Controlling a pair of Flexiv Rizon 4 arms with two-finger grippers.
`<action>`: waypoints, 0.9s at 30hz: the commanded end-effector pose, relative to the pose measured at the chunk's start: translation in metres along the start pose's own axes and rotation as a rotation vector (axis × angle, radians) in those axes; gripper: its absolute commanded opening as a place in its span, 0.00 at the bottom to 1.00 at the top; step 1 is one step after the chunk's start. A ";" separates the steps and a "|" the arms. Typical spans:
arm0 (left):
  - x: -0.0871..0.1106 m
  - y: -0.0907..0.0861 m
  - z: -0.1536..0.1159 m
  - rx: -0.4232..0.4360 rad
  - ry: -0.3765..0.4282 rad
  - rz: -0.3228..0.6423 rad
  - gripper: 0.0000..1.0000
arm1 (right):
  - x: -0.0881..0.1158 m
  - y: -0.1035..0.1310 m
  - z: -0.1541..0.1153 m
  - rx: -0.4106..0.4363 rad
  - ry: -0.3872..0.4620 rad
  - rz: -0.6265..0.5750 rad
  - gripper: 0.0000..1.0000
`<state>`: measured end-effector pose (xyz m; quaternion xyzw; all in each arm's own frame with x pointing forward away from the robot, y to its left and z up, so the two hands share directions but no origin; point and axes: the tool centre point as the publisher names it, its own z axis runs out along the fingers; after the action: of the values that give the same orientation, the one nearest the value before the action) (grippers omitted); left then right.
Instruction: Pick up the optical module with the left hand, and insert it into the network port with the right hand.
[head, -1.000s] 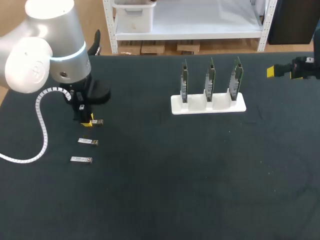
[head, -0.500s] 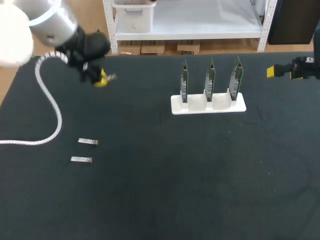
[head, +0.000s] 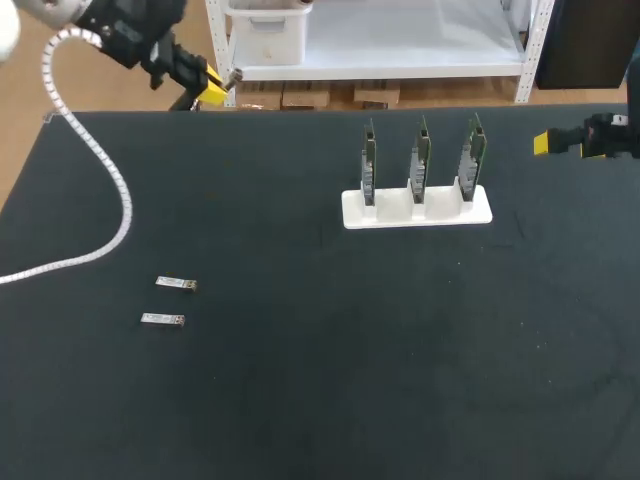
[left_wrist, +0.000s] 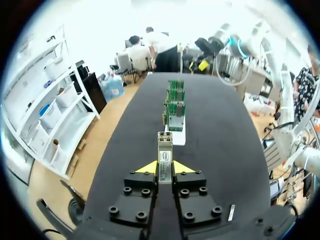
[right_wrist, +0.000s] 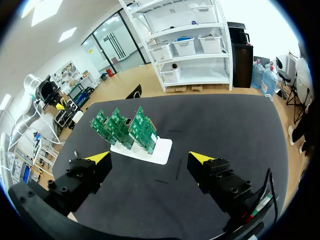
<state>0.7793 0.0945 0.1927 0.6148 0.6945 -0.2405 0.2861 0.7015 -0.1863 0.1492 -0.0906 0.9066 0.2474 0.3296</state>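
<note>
Black matte worktop (head: 350, 400), viewed from above. A white rectangular plastic stand (head: 417, 211) is set on its far right part, and three green circuit boards (head: 421, 155) are held upright in it, side by side. Two small silver metal optical modules are laid flat near the left edge, the farther module (head: 176, 284) near the nearer module (head: 162, 320), both well apart from the stand.

A robotics lab (black bench (head: 330, 400)): racked circuit boards (head: 421, 160), robot arm (head: 130, 25).
</note>
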 end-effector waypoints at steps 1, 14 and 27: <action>0.009 0.000 0.001 0.006 -0.158 -0.004 0.00 | 0.000 0.002 -0.001 0.009 0.000 0.001 1.00; -0.052 -0.020 0.027 -0.009 -0.426 0.003 0.00 | 0.000 0.002 -0.001 0.009 0.000 0.001 1.00; -0.116 -0.019 0.092 0.131 -0.640 0.062 0.00 | 0.000 0.002 -0.001 0.009 0.000 0.001 1.00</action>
<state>0.7645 -0.0373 0.2142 0.5481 0.5531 -0.4323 0.4547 0.7014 -0.1863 0.1492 -0.0906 0.9066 0.2474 0.3296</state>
